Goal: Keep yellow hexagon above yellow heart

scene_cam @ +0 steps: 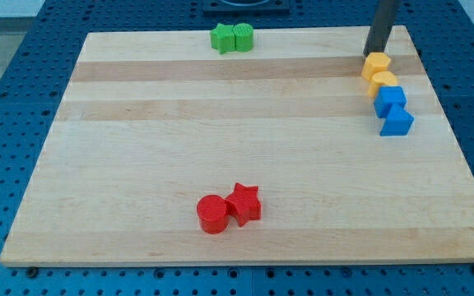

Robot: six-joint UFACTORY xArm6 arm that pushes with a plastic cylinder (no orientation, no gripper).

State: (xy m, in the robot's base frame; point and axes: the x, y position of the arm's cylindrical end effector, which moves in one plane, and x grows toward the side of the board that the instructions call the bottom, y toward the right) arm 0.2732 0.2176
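Hexagon, yellow (376,64), sits near the wooden board's (220,148) top-right corner; its facing isn't readable. Yellow heart (383,81) touches it just below, so the pair's long axis runs top to bottom. No claw for you to check: my tip (369,54) is a bare rod, holding nothing, right at the hexagon's upper-left edge. Below the heart: blue cube (390,99), then another blue block (397,122). Two green blocks (232,38) and the red cylinder (212,215) with red star (243,202) are well apart.

I see two green blocks (232,38) at twelve o'clock, red cylinder (212,215) touching red star (244,203) at six, two blue blocks (393,109) at two, all on the pale wooden board (138,148).
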